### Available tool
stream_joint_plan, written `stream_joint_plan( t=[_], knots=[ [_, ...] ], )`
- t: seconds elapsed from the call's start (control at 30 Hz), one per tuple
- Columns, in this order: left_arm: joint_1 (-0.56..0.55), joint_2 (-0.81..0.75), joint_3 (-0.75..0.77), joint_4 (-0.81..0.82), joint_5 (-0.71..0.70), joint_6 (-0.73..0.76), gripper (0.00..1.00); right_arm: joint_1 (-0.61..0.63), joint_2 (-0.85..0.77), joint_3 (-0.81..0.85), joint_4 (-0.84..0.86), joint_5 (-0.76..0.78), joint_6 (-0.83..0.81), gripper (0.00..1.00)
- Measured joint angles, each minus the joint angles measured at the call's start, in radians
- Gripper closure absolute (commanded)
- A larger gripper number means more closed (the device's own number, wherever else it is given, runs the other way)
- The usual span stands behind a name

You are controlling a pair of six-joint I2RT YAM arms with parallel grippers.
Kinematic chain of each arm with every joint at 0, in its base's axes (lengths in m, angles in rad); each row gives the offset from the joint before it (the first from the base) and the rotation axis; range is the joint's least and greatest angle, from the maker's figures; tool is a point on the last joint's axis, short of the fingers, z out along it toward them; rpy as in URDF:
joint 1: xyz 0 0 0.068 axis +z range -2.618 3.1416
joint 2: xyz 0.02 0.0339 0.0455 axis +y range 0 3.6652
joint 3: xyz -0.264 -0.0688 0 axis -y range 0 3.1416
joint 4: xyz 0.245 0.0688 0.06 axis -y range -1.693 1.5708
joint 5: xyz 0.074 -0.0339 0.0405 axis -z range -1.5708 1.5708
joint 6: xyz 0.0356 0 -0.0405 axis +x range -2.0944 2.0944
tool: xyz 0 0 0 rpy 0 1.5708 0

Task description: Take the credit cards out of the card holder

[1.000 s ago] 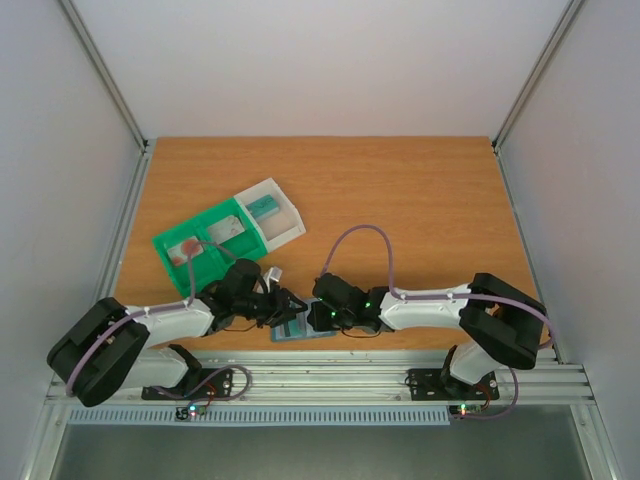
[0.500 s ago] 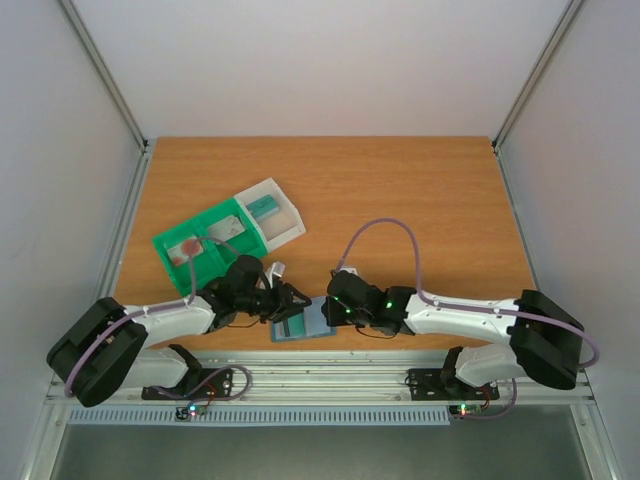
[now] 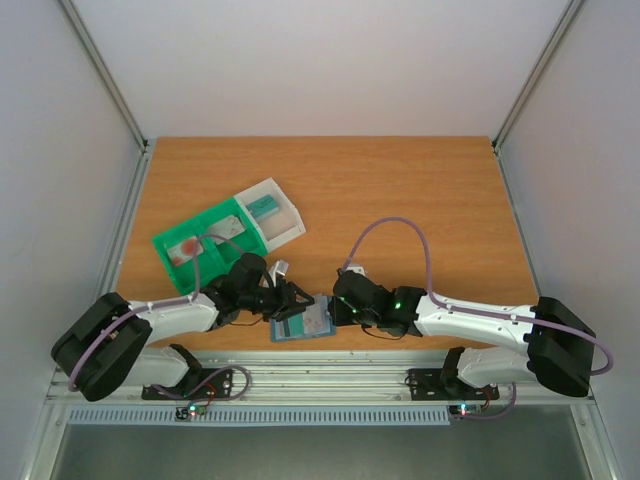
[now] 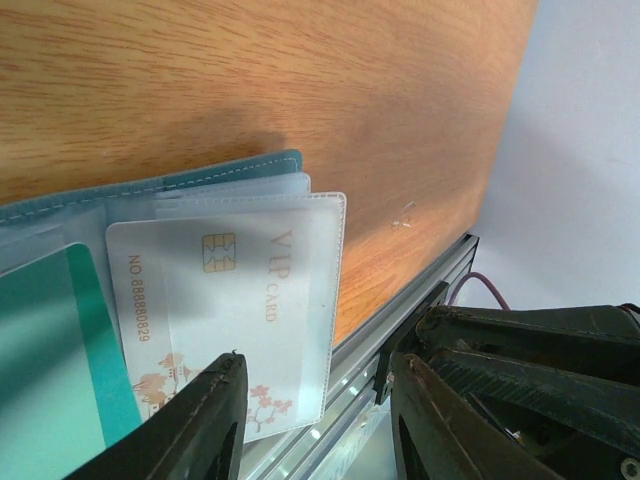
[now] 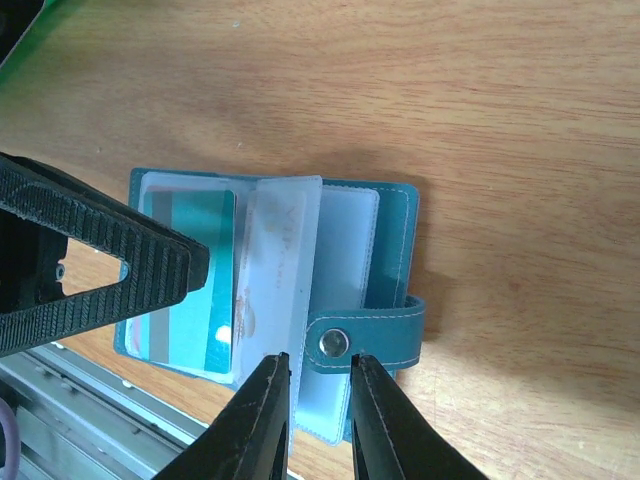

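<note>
The teal-blue bifold card holder [image 5: 395,240] lies open. The left gripper [image 4: 316,365] has its jaws apart over a sleeved whitish credit card [image 4: 240,300]; the right gripper [image 5: 318,360] has its jaws narrowly apart.

The table [image 3: 400,190] is orange-brown with a fine wood grain. The wallet [image 5: 397,235] on it is teal-blue with pale stitching along its edges, and its tab [image 5: 388,335] carries a shiny silver snap [image 5: 333,343]. Its sleeves [image 5: 348,240] are clear and slightly frosted. One sleeve shows a white card [image 4: 240,300] with a gold chip, gold lettering, an orange number and pinkish-brown blossom sprigs; next to it is a teal card [image 4: 50,340] with a paler band. The tray [image 3: 195,221] is bright green at one end and clear whitish at the other. The arms [image 3: 470,315] are white and black, with purple cables [image 3: 400,222].
</note>
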Motion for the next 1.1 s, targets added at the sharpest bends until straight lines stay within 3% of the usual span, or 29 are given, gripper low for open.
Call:
stream_joint_plan(
  t=[0.67,1.1],
  knots=[
    [-0.002,-0.148,-0.004,-0.137,-0.136,0.056,0.59,0.0,0.016,0.04,-0.005,-0.047,-0.043,0.81],
    [-0.003,-0.038,-0.064,-0.045,-0.133,0.036,0.61,0.0,0.201,0.087,0.04,-0.084,-0.071,0.83]
  ],
)
